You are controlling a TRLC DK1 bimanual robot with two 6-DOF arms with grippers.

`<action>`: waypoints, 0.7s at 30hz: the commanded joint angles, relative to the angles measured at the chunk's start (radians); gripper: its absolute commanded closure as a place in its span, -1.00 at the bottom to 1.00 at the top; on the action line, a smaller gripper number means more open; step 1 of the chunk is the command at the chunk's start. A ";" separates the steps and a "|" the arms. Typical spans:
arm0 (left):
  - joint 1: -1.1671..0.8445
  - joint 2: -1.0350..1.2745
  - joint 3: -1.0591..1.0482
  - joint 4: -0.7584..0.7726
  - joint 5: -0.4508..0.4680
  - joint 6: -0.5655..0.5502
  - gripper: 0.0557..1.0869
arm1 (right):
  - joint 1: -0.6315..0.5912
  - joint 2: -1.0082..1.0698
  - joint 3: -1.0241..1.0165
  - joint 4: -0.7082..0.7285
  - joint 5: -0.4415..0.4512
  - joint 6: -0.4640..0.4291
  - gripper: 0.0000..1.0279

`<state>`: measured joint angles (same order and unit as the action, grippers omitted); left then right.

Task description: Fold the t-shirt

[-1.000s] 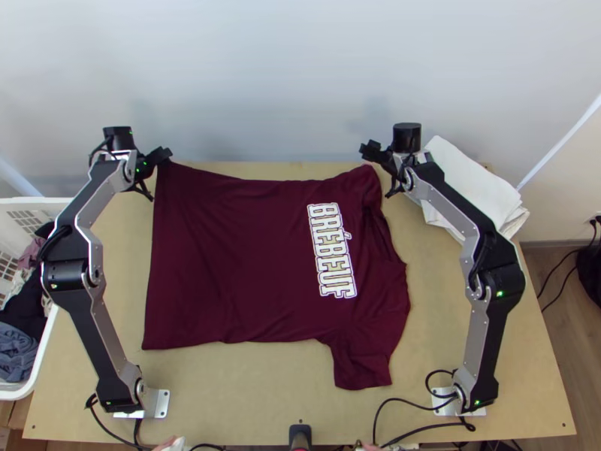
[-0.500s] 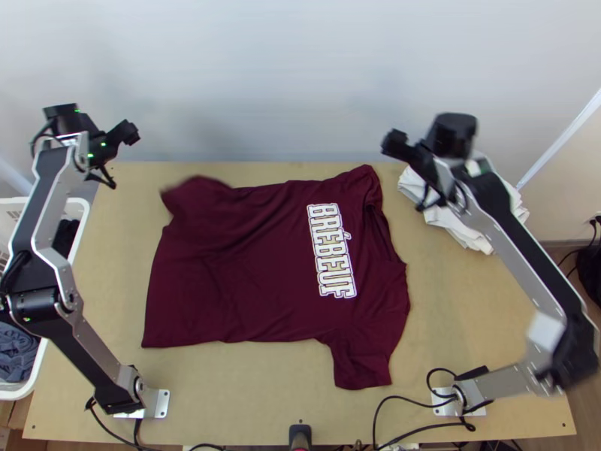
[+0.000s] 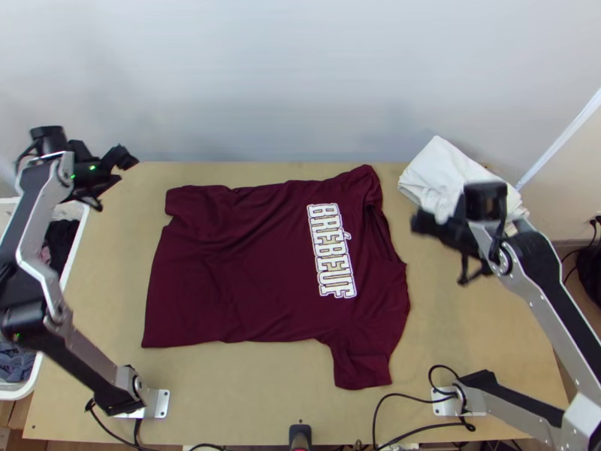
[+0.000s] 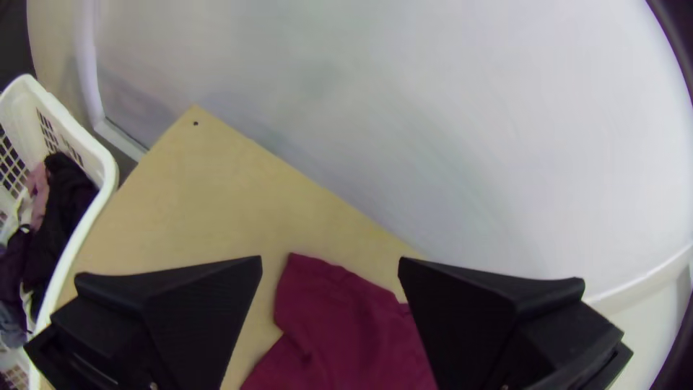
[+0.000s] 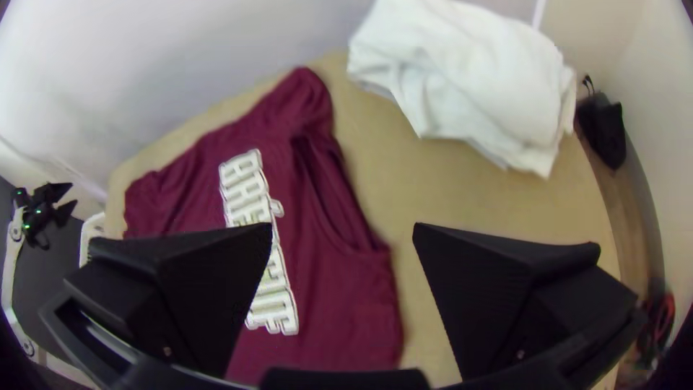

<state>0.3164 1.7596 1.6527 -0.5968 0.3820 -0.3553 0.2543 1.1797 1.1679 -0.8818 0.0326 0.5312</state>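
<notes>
Top view shows you the t-shirt (image 3: 248, 263) spread across the middle of the surface (image 3: 248, 391), one sleeve toward the near edge, neckline toward the right edge, its far left corner rumpled inward. Your right end effector (image 3: 427, 227), blurred, seems to hang right of the neckline, fingers wide apart. White cloth (image 3: 443, 169) lies bunched by the far right corner. Your left end effector (image 3: 129, 170) is open near the far left corner.

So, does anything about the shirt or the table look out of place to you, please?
Yes: the t-shirt lies spread, but its far hem corner looks flopped inward, leaving a notch in the edge, whereas the near hem corner lies flat.
</notes>
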 commanded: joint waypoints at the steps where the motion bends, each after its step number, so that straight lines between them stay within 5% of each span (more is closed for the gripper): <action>1: 0.026 -0.172 -0.050 -0.023 0.009 0.133 -0.79 | -0.053 -0.026 -0.076 -0.115 -0.023 0.019 -0.79; 5: 0.056 -0.292 -0.087 -0.067 0.011 0.208 -0.79 | -0.118 -0.066 -0.220 -0.123 -0.105 -0.062 -0.78; 9: 0.078 -0.371 -0.134 -0.089 0.011 0.236 -0.79 | -0.099 -0.097 -0.353 -0.137 -0.143 -0.069 -0.52; 16: 0.076 -0.462 -0.203 -0.103 0.011 0.242 -0.79 | -0.033 -0.098 -0.484 -0.095 -0.195 -0.034 -0.47; 18: 0.076 -0.480 -0.215 -0.106 0.011 0.246 -0.79 | -0.027 -0.098 -0.501 -0.068 -0.206 -0.033 0.00; 21: 0.078 -0.502 -0.238 -0.107 0.009 0.251 -0.79 | -0.016 -0.097 -0.528 -0.017 -0.215 -0.030 0.09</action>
<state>0.3901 1.3006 1.4414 -0.6964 0.3820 -0.1265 0.2199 1.0935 0.6750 -0.9264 -0.1699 0.4870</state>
